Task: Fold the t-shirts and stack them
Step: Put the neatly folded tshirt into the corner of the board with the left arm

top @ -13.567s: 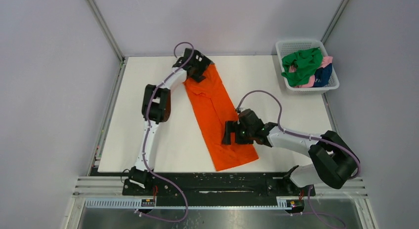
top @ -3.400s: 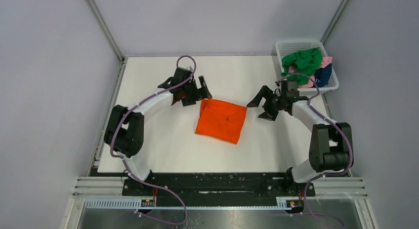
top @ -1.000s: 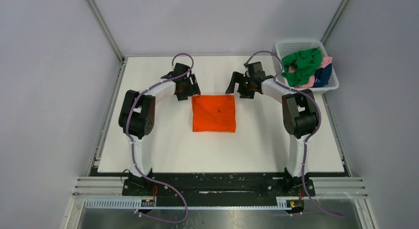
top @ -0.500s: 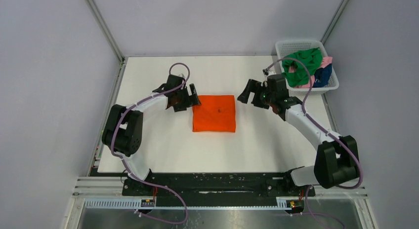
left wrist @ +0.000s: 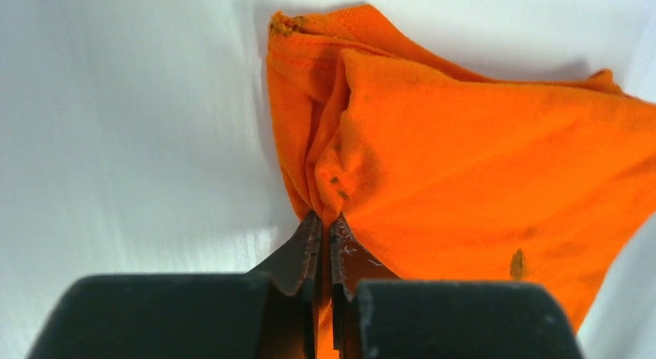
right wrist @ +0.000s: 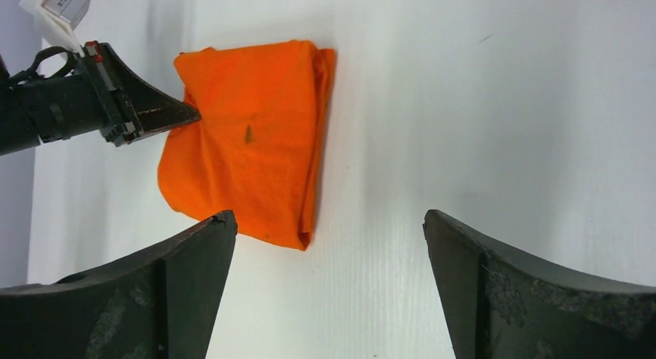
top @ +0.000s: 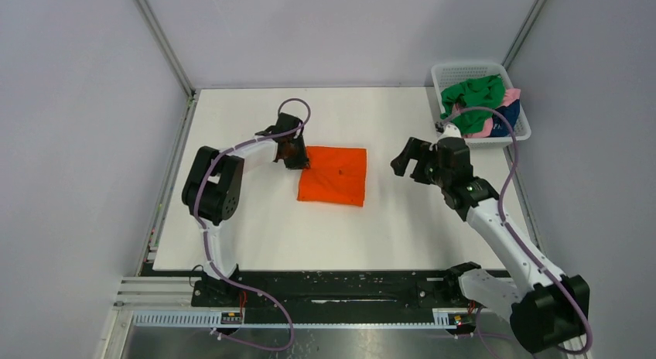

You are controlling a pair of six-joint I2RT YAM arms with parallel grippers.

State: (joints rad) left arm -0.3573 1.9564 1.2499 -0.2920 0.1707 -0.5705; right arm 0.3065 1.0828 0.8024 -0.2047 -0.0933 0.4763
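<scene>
Since half a second ago our left gripper (left wrist: 325,223) has swung in and clamped onto the folded orange t-shirt (left wrist: 480,158).
Its jaws pinch a bunched fold at the shirt's far left edge. The folded square lies mid-table, so we judge the folding done and repositioning next. Our right gripper (right wrist: 329,220) has drawn back to the shirt's right, spread wide and empty, while the remaining t-shirts (top: 473,100) wait in the basket (top: 452,71).

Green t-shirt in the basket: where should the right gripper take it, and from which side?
Pinch a raised fold on top of the green t-shirt, coming straight down. It lies crumpled over the pink shirt and navy shirt, and the walls of the basket block any side approach. The right gripper, open and nearest, probably suits.
</scene>
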